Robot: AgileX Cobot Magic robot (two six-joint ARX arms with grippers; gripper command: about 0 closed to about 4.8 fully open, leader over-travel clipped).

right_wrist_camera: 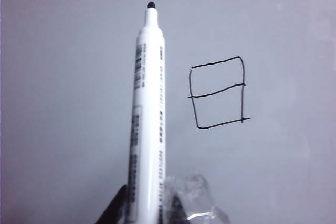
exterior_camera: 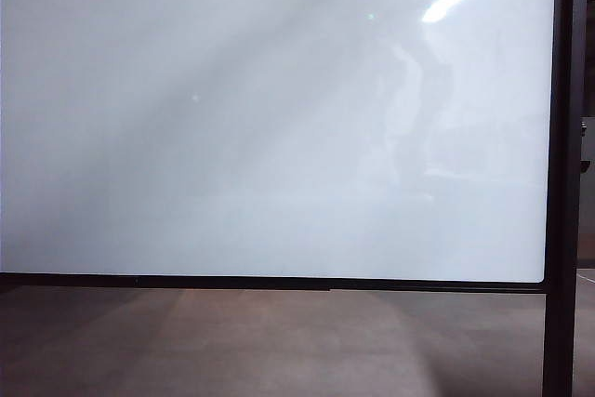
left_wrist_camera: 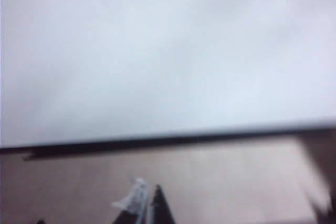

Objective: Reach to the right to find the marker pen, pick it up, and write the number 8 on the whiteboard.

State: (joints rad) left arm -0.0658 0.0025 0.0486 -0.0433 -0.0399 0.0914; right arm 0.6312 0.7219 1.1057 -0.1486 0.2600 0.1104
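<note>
One marker pen (right_wrist_camera: 147, 124) in right gripper (right_wrist_camera: 144, 213) jaws; one number 8 (right_wrist_camera: 218, 93); left gripper (left_wrist_camera: 144, 205) low.

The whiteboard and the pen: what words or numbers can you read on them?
"8", hand-drawn boxy and square-cornered, black, on the whiteboard: the number 8; the exterior view catches only its bottom edge.
Black print runs along the white marker pen barrel, too small and blurred to read. The right tool holds that pen.
Left tool view: blurred, no text visible.
</note>
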